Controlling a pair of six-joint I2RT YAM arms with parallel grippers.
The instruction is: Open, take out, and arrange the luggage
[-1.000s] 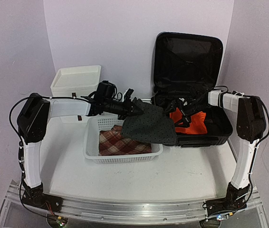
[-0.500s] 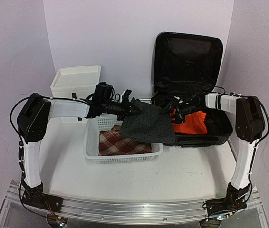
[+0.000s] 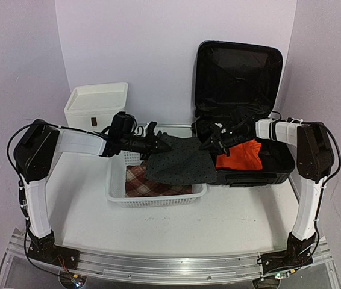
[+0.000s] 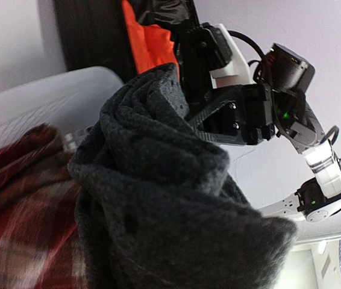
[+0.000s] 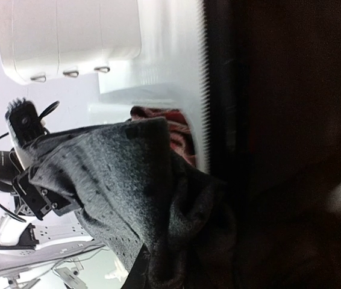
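The luggage [image 3: 243,108] lies open at the table's back right with its lid upright. Both arms stretch level toward each other. The left gripper [image 3: 162,143] pinches the dark grey cloth [image 3: 179,165] above the white basket [image 3: 115,186], and the right gripper [image 3: 210,142] clamps its opposite corner.

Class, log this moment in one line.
left gripper jaws shut on grey cloth; right gripper at its other corner, jaws unclear; cloth over basket

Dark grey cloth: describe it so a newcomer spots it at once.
Find the open black suitcase at back right, with the white basket left of it. The dark grey cloth bridges the two, dotted and dull, unlike the red plaid cloth beneath or the orange garment.
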